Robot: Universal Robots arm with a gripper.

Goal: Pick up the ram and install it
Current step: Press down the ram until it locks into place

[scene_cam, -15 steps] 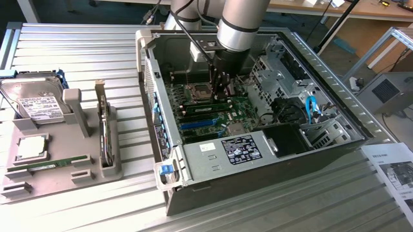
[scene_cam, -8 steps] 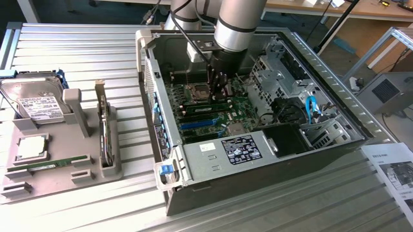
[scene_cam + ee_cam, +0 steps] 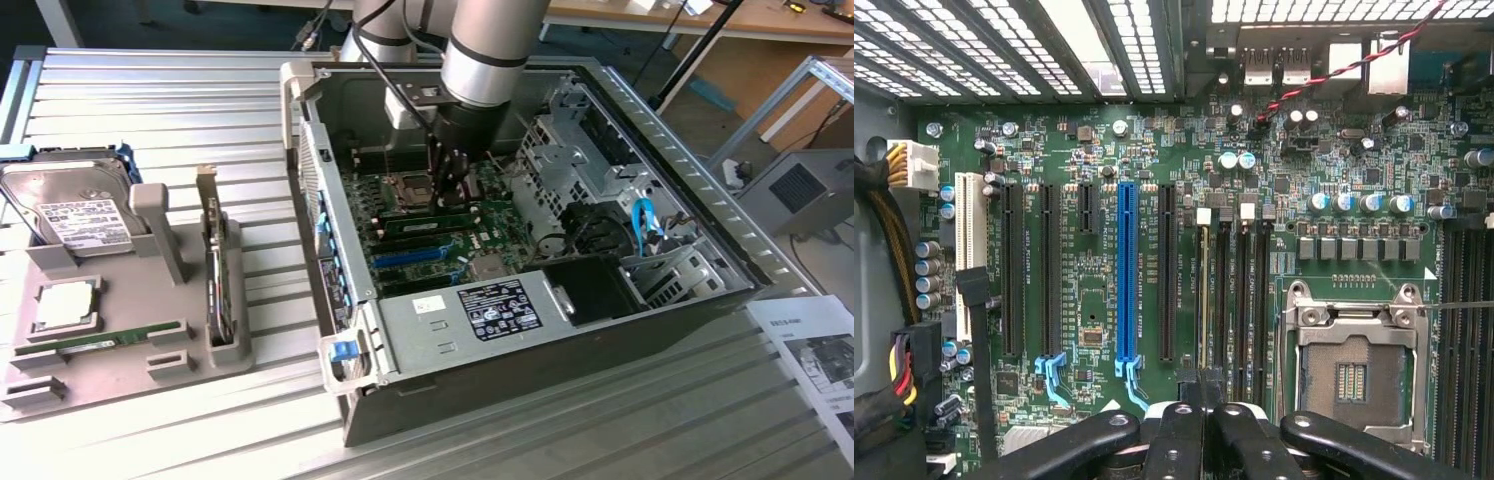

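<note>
The ram (image 3: 424, 222) is a thin green stick standing on edge in a memory slot of the motherboard (image 3: 497, 212) inside the open computer case (image 3: 667, 130). My gripper (image 3: 457, 195) reaches straight down towards it from above. In the wrist view the ram (image 3: 1202, 300) shows edge-on as a thin yellowish line in the slot next to the empty black slots. My gripper (image 3: 1202, 395) is shut on nothing above the ram, its black fingers (image 3: 1176, 430) pressed together. A white slot latch (image 3: 1203, 215) sits at the ram's far end.
The bare CPU socket (image 3: 1349, 375) lies beside the memory slots, and a blue expansion slot (image 3: 1124, 280) on the other side. On the exterior view's left, a grey tray (image 3: 174, 362) carries a hard drive (image 3: 74, 215), an upright expansion card (image 3: 214, 270) and another green stick (image 3: 100, 341).
</note>
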